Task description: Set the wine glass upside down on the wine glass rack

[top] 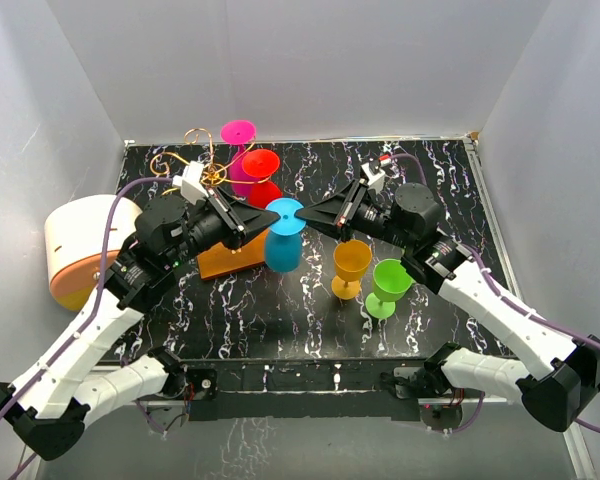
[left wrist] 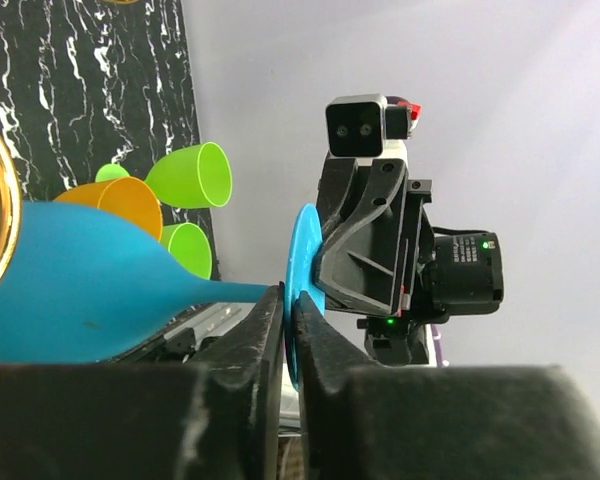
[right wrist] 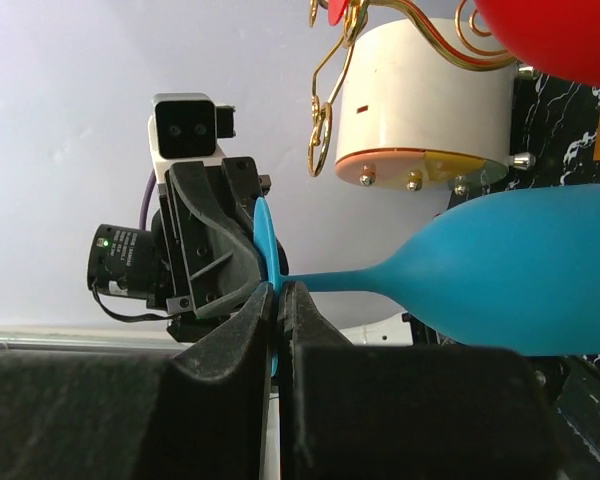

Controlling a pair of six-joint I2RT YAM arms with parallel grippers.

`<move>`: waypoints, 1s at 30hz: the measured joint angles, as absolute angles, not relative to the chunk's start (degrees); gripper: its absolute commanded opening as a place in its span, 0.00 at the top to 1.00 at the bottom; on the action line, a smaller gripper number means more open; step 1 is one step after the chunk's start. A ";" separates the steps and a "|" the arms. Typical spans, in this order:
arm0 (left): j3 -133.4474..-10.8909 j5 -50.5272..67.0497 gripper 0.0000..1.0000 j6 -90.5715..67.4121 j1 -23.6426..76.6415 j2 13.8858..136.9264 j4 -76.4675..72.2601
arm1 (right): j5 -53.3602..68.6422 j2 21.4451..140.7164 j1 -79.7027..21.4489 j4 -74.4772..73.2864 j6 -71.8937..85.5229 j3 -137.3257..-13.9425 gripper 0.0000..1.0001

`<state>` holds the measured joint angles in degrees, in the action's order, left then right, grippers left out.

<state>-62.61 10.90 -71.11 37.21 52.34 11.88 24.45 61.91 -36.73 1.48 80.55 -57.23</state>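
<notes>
Behind my left gripper [top: 262,222] the wine glass rack [top: 198,158] is mostly hidden; I see only gold curls and one orange corner. Both this gripper and my right gripper [top: 303,214] pinch the foot of the blue wine glass [top: 282,248], which is upside down, just right of the rack.

The left gripper [left wrist: 288,302] has its black fingers pinched on the rim of the round foot of a blue plastic wine glass [left wrist: 70,290]. The glass lies sideways across this view. The right gripper [left wrist: 325,265] pinches the foot's opposite edge. Beyond the bowl are an orange plastic goblet [left wrist: 120,205] and a green plastic goblet [left wrist: 195,175] on the black marbled desk [left wrist: 80,80].
</notes>
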 measured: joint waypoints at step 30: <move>-74.13 11.62 1.00 -80.25 29.32 58.81 19.18 | 13.45 55.83 -36.62 -2.09 73.28 -58.50 0.44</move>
